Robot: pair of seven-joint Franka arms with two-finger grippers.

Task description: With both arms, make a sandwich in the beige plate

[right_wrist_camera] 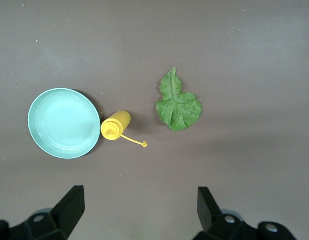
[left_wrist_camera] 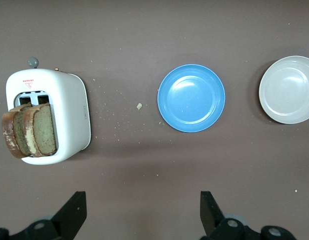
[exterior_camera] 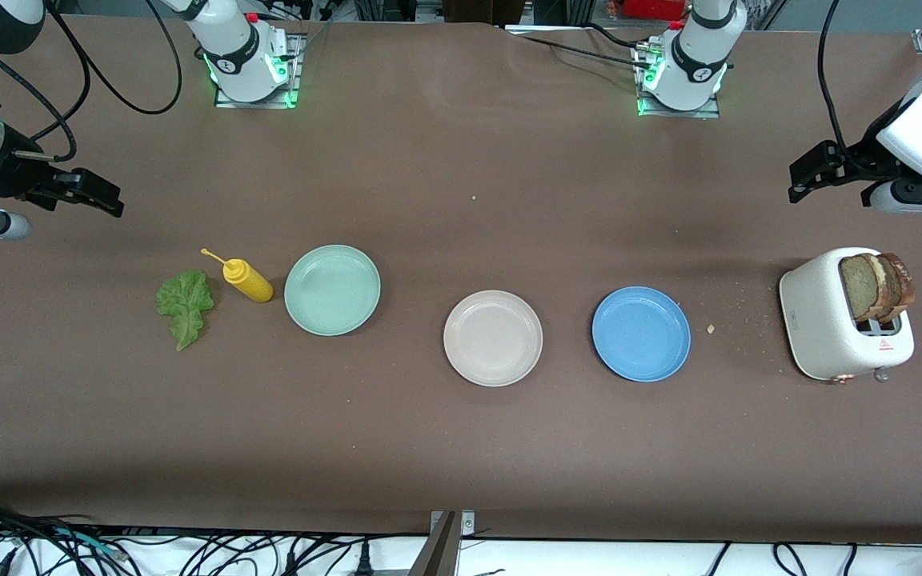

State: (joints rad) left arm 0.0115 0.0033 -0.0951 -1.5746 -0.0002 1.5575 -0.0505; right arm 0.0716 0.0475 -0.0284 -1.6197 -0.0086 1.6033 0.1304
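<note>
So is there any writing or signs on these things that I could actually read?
Toaster: a red warning triangle beside the slots, and small red print, too small to read.
Toaster side: a small mark, too small to read.
Arm bases: small black markings, not legible.
Plates, mustard bottle, lettuce leaf: no text.

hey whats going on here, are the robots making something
Nothing is being handled yet. Both white arms wait with open, empty grippers: the left gripper near the white toaster, the right gripper near the ruffled green lettuce leaf. Brown bread slices stand in the toaster. The round beige plate sits bare between the mint-green plate and the blue plate. A yellow squeeze bottle lies between lettuce and mint-green plate.
</note>
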